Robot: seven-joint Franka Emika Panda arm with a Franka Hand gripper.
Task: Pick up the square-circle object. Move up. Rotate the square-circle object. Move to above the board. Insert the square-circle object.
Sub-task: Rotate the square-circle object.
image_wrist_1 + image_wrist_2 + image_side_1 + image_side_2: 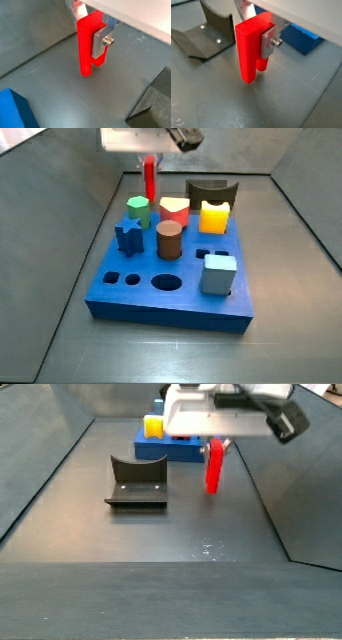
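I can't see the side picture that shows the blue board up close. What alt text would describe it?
The gripper holds the red square-circle object upright, behind the blue board. The board carries several coloured pegs, with empty holes near its front edge.

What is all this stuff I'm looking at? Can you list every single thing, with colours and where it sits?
Board: one, blue, on the grey floor, with empty holes along its near edge in a side view.
Square-circle object: one, bright red, hanging upright in the gripper, off the floor, away from the board.
Brown cylinder: one, standing mid-board.
Heart-shaped peg: one, red with a pale top, behind the cylinder.
Green peg: one, at the board's back.
Yellow block: one, at the board's back.
Blue peg: one, beside the cylinder.
Pale grey-blue block: one, at the board's front corner.
Fixture: one, dark, on the floor beside the board.
Gripper: one, silver fingers, shut on the red piece's upper end.
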